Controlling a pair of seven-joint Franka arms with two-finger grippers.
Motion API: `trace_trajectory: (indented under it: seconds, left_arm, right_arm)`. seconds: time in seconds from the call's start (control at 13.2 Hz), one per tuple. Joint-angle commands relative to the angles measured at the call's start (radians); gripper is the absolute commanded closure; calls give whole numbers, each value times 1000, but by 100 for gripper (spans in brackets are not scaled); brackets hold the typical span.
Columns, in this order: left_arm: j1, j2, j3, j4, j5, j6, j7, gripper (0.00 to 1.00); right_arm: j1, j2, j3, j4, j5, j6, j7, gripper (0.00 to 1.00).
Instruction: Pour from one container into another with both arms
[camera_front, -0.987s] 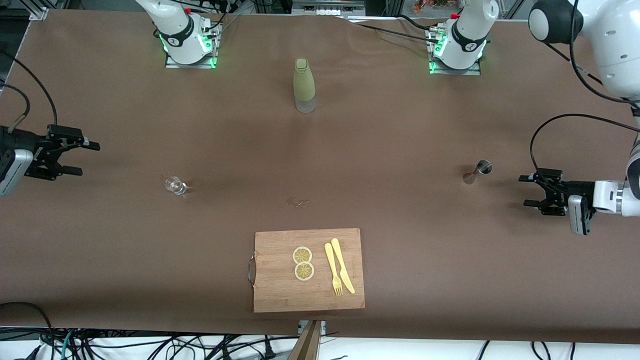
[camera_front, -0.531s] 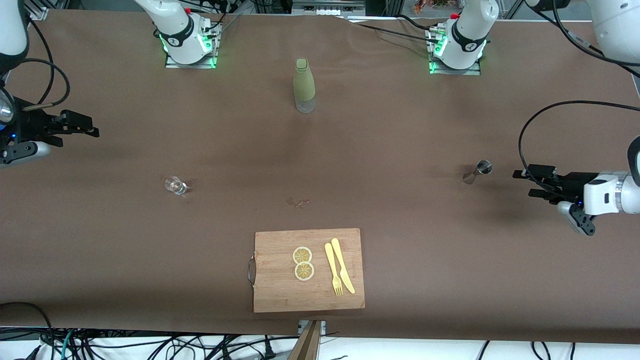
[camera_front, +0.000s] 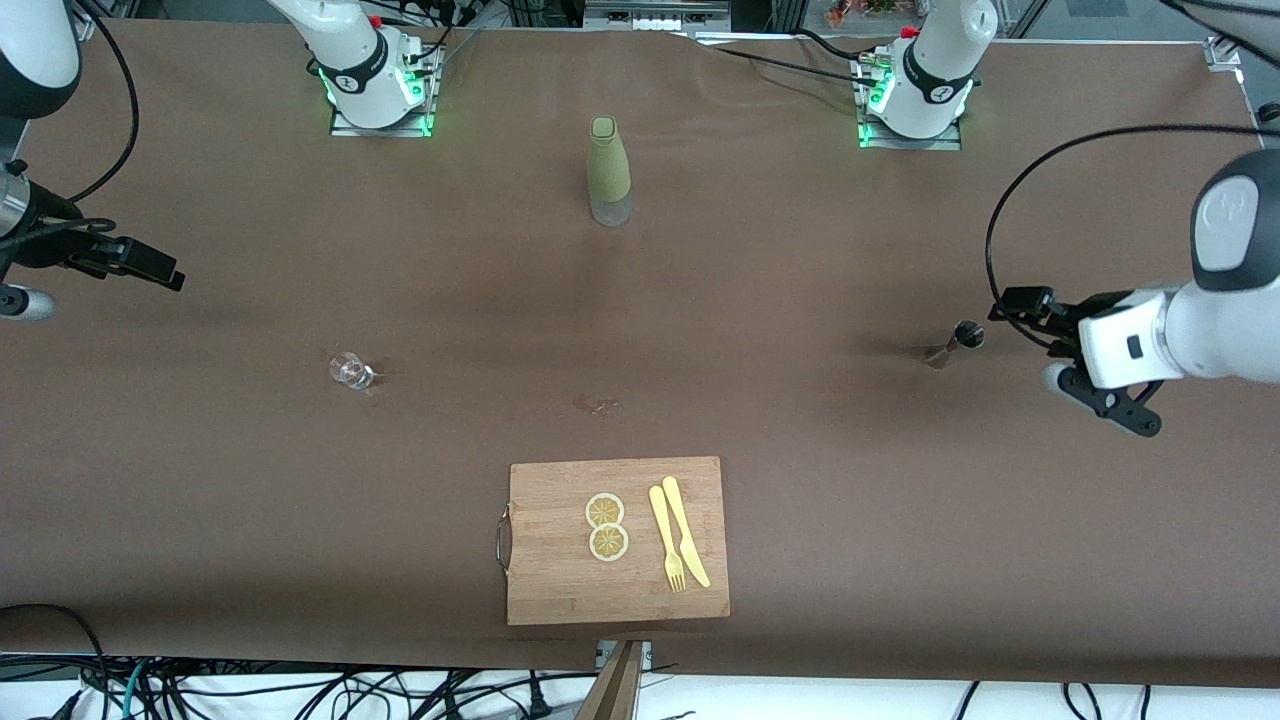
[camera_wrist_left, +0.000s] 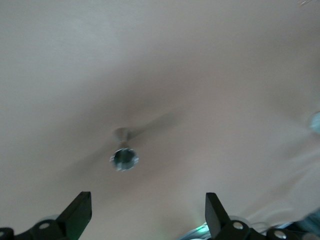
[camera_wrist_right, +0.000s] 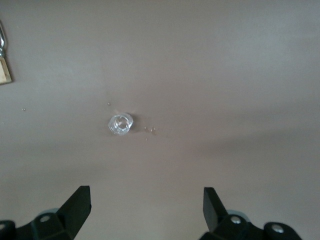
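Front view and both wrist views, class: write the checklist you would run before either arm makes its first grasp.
1. Left tool open: ok.
2. Right tool open: ok.
3. Metal jigger upright, untouched, just ahead of the left tool: ok.
4. Small clear glass upright, not held: ok.
5. Right tool lined up with the glass: not yet in its wrist view.
6. Liquid in the jigger: cannot tell.

Lighting: even, diffuse, from overhead; moderately bright. Shadows: soft, faint patches on the table (camera_front: 800, 300) beneath both arms. Glare: green glow at the arm bases. Blur: front view sharp; left wrist view smeared and washed pale; right wrist view fairly clear, its fingers (camera_wrist_right: 75, 207) crisp.
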Motion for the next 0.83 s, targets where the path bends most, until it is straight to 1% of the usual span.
trace_trajectory:
  seconds: [0.0,0.08,0.23,0.3,0.46,0.53,0.61,0.76]
  left_arm:
    - [9,-15,-24,81,66,-13,-10,0]
    - [9,-15,-22,105,74,-15,-13,0]
    - [18,-13,-16,185,80,-15,-19,0]
    - [17,-13,-16,200,80,-19,-19,0]
    - [10,-16,-16,207,80,-59,-73,0]
    - [10,-24,-21,207,79,-93,-176,0]
    - [9,-56,-19,204,74,-107,-272,0]
    - [-11,-105,-16,171,77,-105,-312,0]
  right_arm:
    - [32,-51,-12,-41,-8,20,5,0]
    - [52,-72,-15,-35,-7,14,6,0]
    - [60,-66,-17,-33,-7,12,3,0]
    - [61,-65,-17,-32,-7,12,0,0]
    - [67,-63,-15,-26,-7,-5,0,0]
    - [72,-57,-14,-10,-11,-25,1,0]
    - [72,-39,-14,0,-11,-46,7,0]
    - [72,-38,-12,0,-7,-51,8,0]
